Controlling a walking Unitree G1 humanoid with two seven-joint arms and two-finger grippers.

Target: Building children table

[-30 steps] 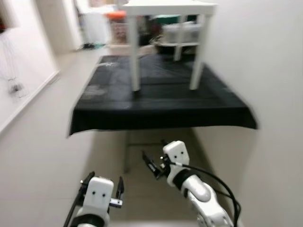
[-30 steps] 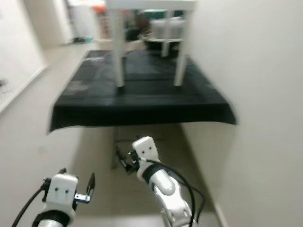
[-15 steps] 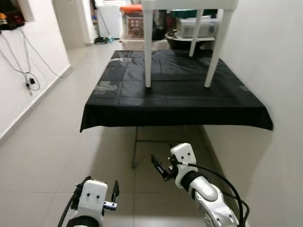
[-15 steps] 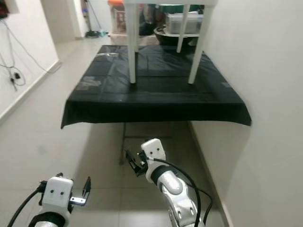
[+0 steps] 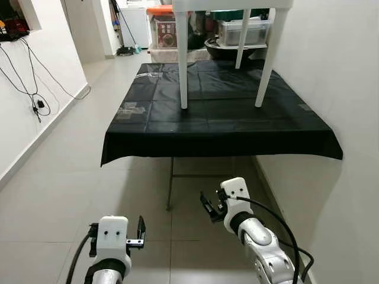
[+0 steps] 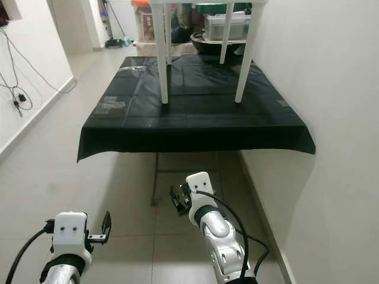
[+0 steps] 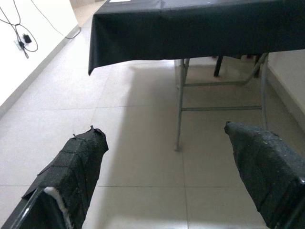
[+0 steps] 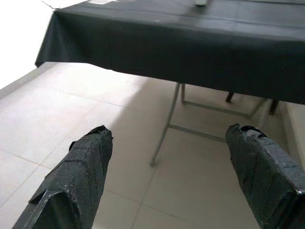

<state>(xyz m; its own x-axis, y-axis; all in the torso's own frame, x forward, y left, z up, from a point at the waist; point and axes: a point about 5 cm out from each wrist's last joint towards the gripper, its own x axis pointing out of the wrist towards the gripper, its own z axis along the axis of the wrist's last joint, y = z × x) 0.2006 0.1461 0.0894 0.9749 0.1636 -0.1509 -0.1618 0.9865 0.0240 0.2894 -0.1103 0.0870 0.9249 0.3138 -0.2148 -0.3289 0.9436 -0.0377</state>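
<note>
The white children's table (image 5: 225, 35) has its top cut off by the frame edge.

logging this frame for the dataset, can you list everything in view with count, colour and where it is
children's table: 1, white, standing upright on the black-covered table, four legs down
folding table: 1, black cloth over a grey metal frame, against the right wall
storage boxes: several, clear and orange-lidded, behind the table
dark basin: 1, behind the table, partly hidden
cables: a few, black, hanging on the left wall
floor: pale tiles
left gripper: 1, black fingers open, in front of the table at about table-top height
right gripper: 1, black fingers open, in front of the table's edge
</note>
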